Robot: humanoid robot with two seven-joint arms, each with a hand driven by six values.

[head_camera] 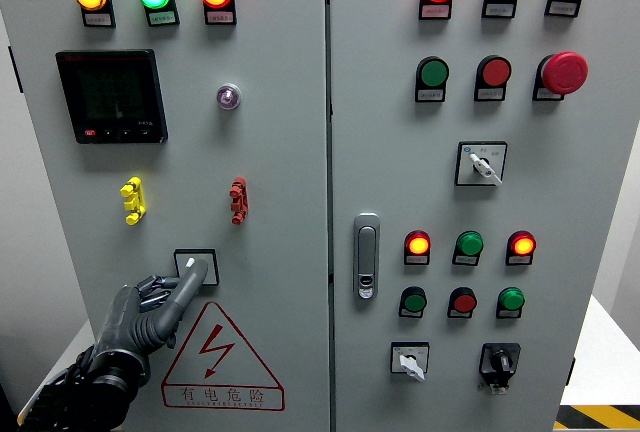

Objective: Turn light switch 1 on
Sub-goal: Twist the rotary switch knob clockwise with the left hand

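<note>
While the left robot hand (150, 312) reaches up from the lower left, its extended finger touches the rotary switch (195, 268), the task's thing, which sits on the left door just above the warning triangle (218, 357). The other fingers are curled in and hold nothing; only the pointing finger meets the switch's grey lever. The right robot hand is not in view.

To do the step well, the fingertip should probably stay against the side of the lever and push it round in one arc, without sliding off onto the square black-framed grey plate (a slip would likely leave the switch unturned).

Counts, taken relative to the warning triangle. Far above it: three lit lamps in a row (amber, green, red), one black display (111, 96), one small round lamp (228, 97). Between display and triangle: one yellow terminal (133, 200) and one red terminal (238, 200). To the triangle's right, on the right door: one door handle (367, 256), one red mushroom button (564, 73), three further selector switches.
</note>
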